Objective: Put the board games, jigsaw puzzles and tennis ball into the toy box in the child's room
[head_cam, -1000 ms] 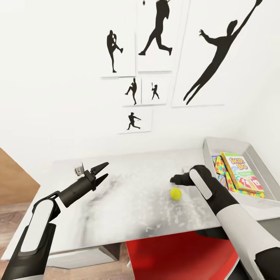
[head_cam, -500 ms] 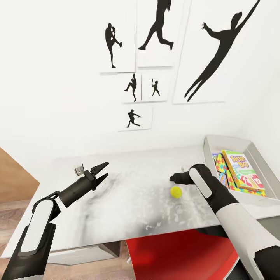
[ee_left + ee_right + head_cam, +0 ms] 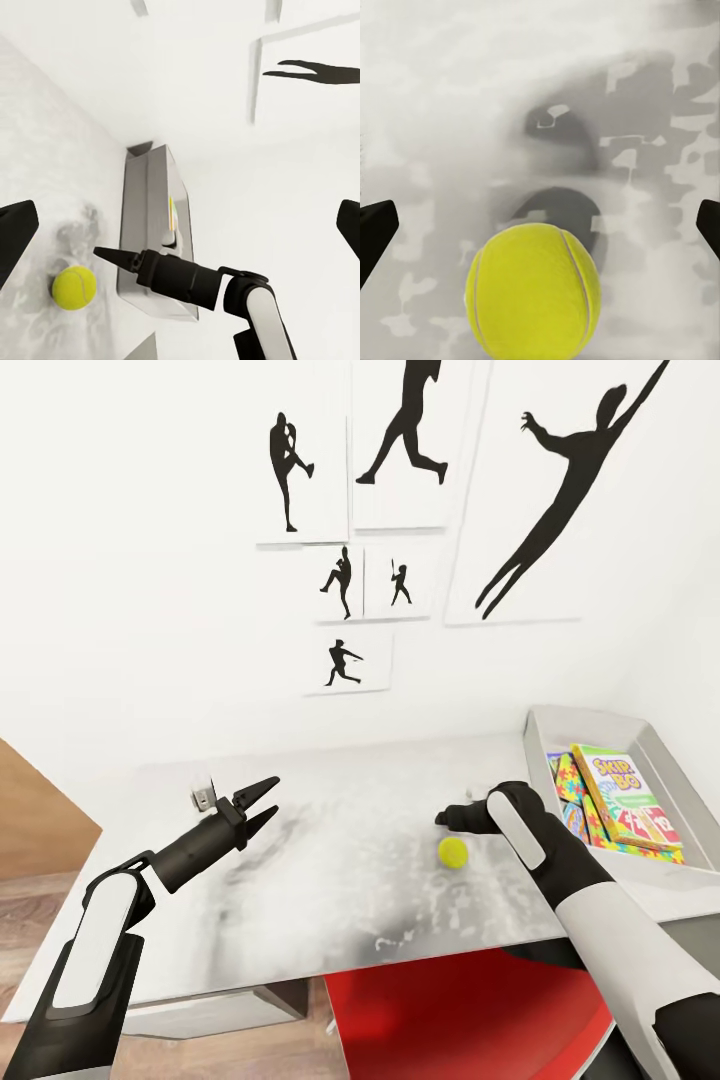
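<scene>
clearly the tennis ball (image 3: pixel 452 852) is light, round and fuzzy, likely to roll away at a nudge, so i judge it wants a grip across its widest middle with both fingers closing evenly from above. it is bright yellow-green with a pale curved seam, resting on the mottled grey table (image 3: pixel 330 880) near the toy box (image 3: pixel 541 732), on the side away from the wall's edge, where colourful game boxes already lie. the right gripper (image 3: pixel 450 820) hovers just above the ball with jaws spread wide and empty, and the left gripper (image 3: pixel 262 805) hangs parted, empty, well away from the toy box.
</scene>
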Controlling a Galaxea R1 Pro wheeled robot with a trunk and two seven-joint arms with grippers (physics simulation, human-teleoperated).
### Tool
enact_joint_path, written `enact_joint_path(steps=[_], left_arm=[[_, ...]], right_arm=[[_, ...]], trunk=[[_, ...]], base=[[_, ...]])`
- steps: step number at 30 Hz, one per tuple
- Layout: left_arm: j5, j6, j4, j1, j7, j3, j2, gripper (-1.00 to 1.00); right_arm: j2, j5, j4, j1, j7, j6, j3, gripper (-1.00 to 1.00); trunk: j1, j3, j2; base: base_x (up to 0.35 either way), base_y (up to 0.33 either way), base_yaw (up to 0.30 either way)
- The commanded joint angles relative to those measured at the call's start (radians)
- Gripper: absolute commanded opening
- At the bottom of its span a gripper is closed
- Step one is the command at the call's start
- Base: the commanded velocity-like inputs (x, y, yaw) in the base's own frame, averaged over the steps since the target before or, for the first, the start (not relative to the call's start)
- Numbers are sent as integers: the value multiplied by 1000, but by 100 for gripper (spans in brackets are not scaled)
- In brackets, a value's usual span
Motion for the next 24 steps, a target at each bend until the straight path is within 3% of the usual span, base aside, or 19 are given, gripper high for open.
enact_joint_path(steps=[1, 24], left_arm=[[-5, 5, 0, -1, -6, 1, 0, 100], [-5, 5, -1, -2, -6, -3, -2, 100]], right_arm=[[-1, -10, -1, -1, -10, 1, 4, 100], [0, -9, 0, -1, -12, -1, 4, 100]], trunk=[[1, -2, -2], [1, -12, -2]], base=[[0, 0, 0], [0, 0, 0]])
